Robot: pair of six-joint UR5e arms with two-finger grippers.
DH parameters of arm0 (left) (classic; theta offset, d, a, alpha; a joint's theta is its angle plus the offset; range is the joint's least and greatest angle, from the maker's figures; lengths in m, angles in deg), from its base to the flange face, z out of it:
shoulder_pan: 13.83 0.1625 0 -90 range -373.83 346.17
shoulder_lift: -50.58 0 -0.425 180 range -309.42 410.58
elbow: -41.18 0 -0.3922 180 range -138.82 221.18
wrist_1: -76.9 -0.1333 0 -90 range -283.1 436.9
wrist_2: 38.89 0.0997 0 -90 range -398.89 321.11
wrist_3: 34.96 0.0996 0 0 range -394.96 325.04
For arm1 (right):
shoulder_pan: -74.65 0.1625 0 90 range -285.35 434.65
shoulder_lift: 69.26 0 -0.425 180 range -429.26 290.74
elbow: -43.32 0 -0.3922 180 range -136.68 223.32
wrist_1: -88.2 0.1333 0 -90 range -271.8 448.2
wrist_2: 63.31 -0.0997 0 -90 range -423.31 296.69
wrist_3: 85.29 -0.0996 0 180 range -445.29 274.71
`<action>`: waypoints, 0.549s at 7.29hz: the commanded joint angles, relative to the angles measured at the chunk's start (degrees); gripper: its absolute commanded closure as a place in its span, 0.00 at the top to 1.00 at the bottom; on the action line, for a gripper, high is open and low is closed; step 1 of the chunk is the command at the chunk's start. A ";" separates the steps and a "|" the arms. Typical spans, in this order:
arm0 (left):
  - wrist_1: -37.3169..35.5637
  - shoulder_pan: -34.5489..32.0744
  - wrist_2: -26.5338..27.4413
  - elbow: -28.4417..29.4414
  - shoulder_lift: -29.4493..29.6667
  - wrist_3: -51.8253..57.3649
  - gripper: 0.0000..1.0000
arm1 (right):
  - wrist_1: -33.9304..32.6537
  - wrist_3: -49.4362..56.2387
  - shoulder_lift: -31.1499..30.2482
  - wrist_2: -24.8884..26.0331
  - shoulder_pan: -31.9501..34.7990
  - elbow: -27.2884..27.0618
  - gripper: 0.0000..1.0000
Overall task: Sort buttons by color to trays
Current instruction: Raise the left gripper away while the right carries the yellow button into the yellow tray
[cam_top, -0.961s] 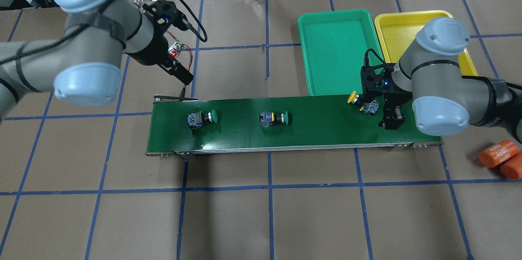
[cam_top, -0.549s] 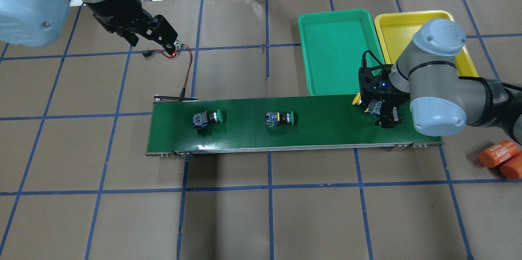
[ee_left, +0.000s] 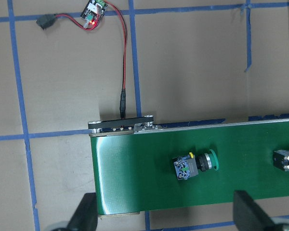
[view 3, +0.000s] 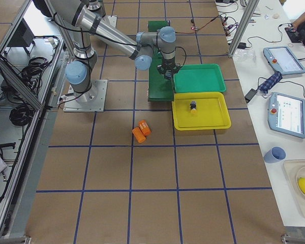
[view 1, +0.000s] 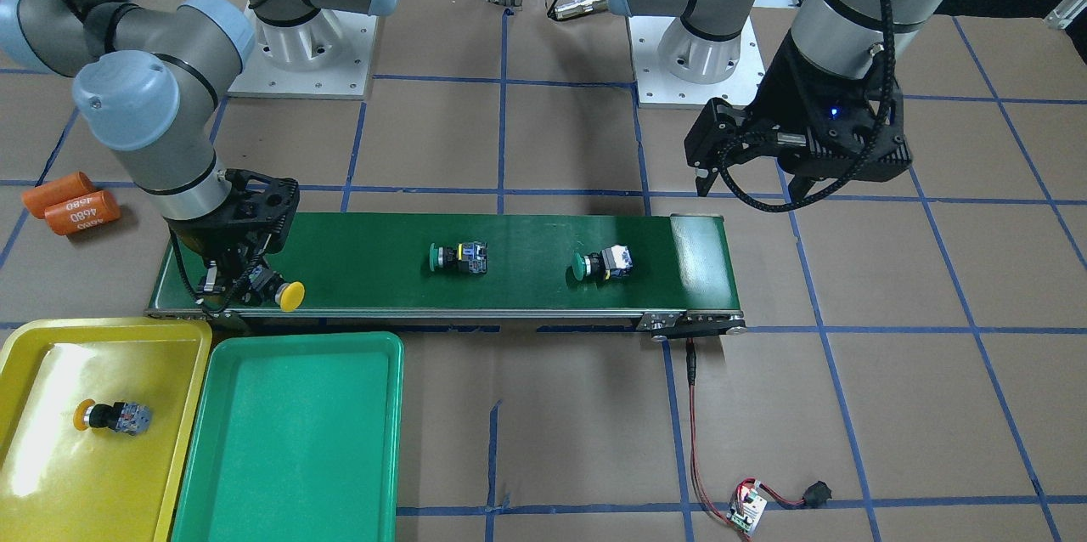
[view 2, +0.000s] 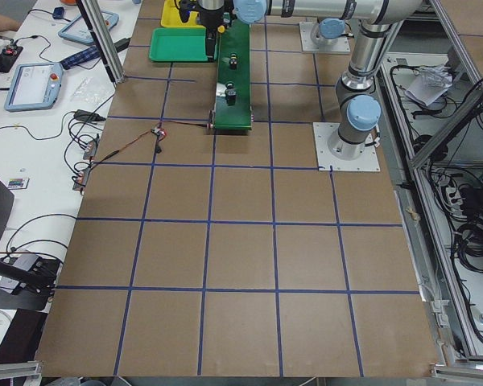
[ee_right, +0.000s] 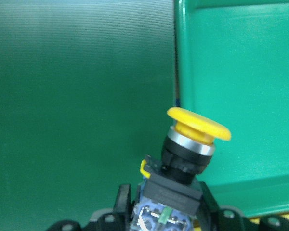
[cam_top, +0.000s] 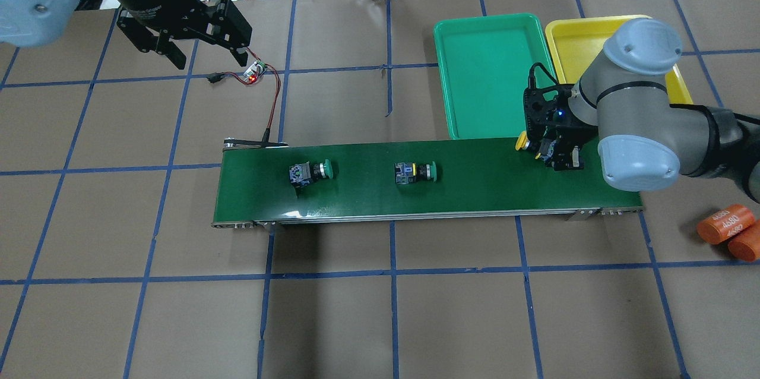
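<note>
My right gripper (cam_top: 555,154) is shut on a yellow-capped button (ee_right: 189,153) at the right end of the belt. Its cap (cam_top: 521,142) points at the green tray (cam_top: 493,79). The gripper also shows in the front view (view 1: 242,283). Two green-capped buttons (cam_top: 310,171) (cam_top: 415,172) lie on their sides on the belt. A second yellow button (view 1: 115,416) lies in the yellow tray (view 1: 51,482). My left gripper (cam_top: 209,61) is open and empty. It is high over the table beyond the belt's left end and looks down on one green button (ee_left: 196,165).
The long dark-green conveyor belt (cam_top: 475,189) runs across the table. A red wire leads from its left end to a small circuit board (cam_top: 254,73) with a lit red LED. Two orange cylinders (cam_top: 721,224) lie to the right of the belt. The green tray holds nothing.
My left arm swung up and back, away from the belt's left end. Both green buttons moved right along the belt. My right gripper drew in over the yellow button.
</note>
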 commanded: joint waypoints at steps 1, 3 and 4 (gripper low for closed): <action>0.10 -0.25 3.07 0.15 -0.44 -0.13 1.00 | -0.41 12.05 5.73 1.92 -3.90 8.53 0.09; -0.08 -0.08 2.72 0.41 0.44 -0.13 1.00 | -0.58 23.54 10.67 1.15 -13.03 11.29 0.10; -0.17 -0.16 2.72 0.33 0.96 -0.13 1.00 | -0.76 29.15 14.00 1.32 -15.33 11.38 0.24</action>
